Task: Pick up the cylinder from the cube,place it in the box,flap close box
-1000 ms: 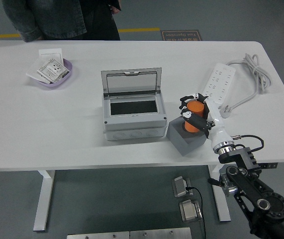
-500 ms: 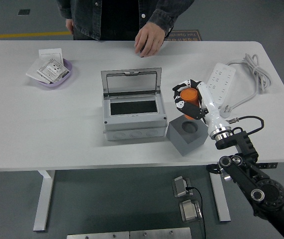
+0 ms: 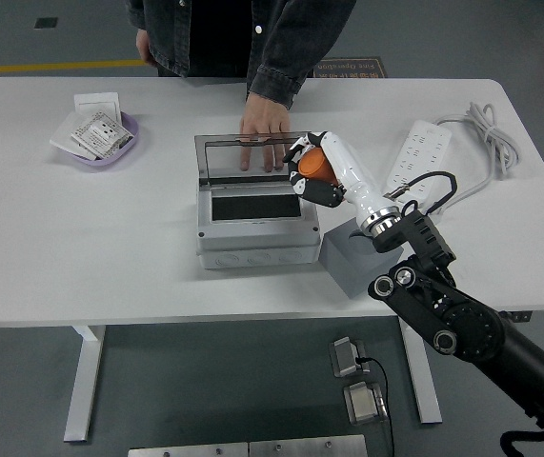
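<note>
While your right hand (image 3: 312,173) gripped the orange cylinder (image 3: 315,164), you needed it centred over the box's (image 3: 252,228) black opening (image 3: 252,206) before releasing.

Bright, even overhead light, soft faint shadows, sharp focus throughout.

Smooth matt white desk (image 3: 110,248); pale grey plastic box (image 3: 257,231) with glossy clear lid (image 3: 249,157); matt grey cube (image 3: 348,259).

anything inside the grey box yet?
Nothing visible inside the grey box except a dark interior. The orange cylinder is in the right hand, at the box's right edge. A person's hand is behind the open lid.
</note>
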### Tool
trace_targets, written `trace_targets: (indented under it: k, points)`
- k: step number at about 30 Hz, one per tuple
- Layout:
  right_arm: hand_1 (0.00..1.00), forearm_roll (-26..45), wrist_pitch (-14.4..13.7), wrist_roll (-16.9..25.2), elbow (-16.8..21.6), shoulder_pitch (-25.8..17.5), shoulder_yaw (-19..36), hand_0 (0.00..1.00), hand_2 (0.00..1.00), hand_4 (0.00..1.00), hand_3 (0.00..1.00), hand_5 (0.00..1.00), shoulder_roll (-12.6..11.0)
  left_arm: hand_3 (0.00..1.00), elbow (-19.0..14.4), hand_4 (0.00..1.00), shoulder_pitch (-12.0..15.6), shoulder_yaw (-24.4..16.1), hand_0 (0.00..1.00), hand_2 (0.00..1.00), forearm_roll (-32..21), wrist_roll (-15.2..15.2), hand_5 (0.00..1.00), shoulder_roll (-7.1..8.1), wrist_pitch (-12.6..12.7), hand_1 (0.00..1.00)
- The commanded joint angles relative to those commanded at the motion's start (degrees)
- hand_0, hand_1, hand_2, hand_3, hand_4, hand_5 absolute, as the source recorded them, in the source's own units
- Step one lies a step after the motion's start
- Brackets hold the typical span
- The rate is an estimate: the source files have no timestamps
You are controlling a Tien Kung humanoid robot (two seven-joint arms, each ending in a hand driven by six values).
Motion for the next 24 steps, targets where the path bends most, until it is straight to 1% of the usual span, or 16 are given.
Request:
trace_targets:
  k: [1,2,7,8,15,24]
  points:
    - [0.14,-0.2,0.1,-0.3,-0.5,0.4,-0.7,0.076,0.246,0.002,0.222,0.002,0.3,0.664,0.0,0.751,0.0,-0.1,0.695,0.63,0.1,0.0,0.545,0.03,0.0,0.7]
    - [0.115,-0.5,0.1,-0.6,-0.9,0.9,-1.3,0.03,0.247,0.002,0.222,0.002,0.8,0.663,0.0,0.751,0.0,-0.1,0.695,0.63,0.1,0.0,0.544,0.06,0.0,0.7]
    - [0.115,-1.8,0.5,-2.3,-2.7,2.9,-4.5,0.03,0.247,0.002,0.222,0.002,2.5,0.663,0.0,0.751,0.1,-0.3,0.695,0.63,0.4,0.1,0.544,0.16,-0.1,0.7]
    - [0.099,-2.0,0.6,-2.7,-3.0,3.4,-5.2,0.01,0.25,0.002,0.221,0.002,2.6,0.664,0.0,0.75,0.1,-0.4,0.695,0.631,0.5,0.1,0.543,0.17,-0.1,0.7]
    - [0.094,-1.9,1.6,-4.0,-5.3,7.5,-10.6,0.014,0.25,0.002,0.222,0.002,2.9,0.662,0.0,0.75,0.1,-1.2,0.694,0.631,1.4,0.5,0.543,0.29,-0.3,0.701]
    - [0.094,-1.2,2.7,-4.3,-11.1,13.6,-16.8,0.016,0.249,0.002,0.221,0.002,3.9,0.662,0.0,0.749,0.1,-2.1,0.694,0.631,2.5,1.0,0.543,0.48,-0.6,0.701]
